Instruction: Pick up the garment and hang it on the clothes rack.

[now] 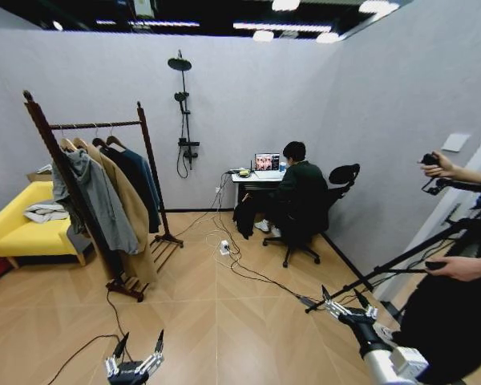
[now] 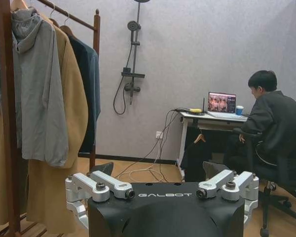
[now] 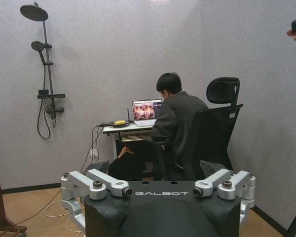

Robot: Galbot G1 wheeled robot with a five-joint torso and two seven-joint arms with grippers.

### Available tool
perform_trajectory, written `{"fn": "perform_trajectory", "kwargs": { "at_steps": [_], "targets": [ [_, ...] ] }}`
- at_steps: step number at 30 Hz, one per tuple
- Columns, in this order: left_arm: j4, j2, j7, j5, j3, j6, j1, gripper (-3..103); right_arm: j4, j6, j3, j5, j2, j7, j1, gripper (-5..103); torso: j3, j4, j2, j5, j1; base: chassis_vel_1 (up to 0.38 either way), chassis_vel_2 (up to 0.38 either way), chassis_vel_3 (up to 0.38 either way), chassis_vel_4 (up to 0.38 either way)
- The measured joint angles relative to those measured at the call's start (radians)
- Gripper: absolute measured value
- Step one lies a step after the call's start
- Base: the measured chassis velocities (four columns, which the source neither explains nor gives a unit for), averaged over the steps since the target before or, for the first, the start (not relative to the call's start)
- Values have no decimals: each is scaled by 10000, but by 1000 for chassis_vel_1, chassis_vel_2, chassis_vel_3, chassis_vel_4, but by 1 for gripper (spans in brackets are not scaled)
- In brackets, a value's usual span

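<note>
Head view. The garment (image 1: 144, 178), dark teal, hangs at the far end of the clothes rack (image 1: 96, 126), at twelve o'clock from the left gripper (image 1: 134, 359), the nearer arm. Left and right gripper (image 1: 342, 303) both spread wide, empty.

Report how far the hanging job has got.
Done, by the look of it: the garment hangs on the clothes rack rail beside the other coats. In hand: nothing; the left gripper and right gripper are open and empty, at about desk height, apart from the rack. Left: nothing visible.
</note>
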Motion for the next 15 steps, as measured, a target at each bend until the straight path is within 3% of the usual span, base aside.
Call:
{"fn": "perform_trajectory", "kwargs": {
  "at_steps": [15],
  "targets": [
    [0,0,0,0,0,0,0,100,0,0,0,0,0,0,0,100,1,1,0,0,2,0,0,0,0]
  ]
}}
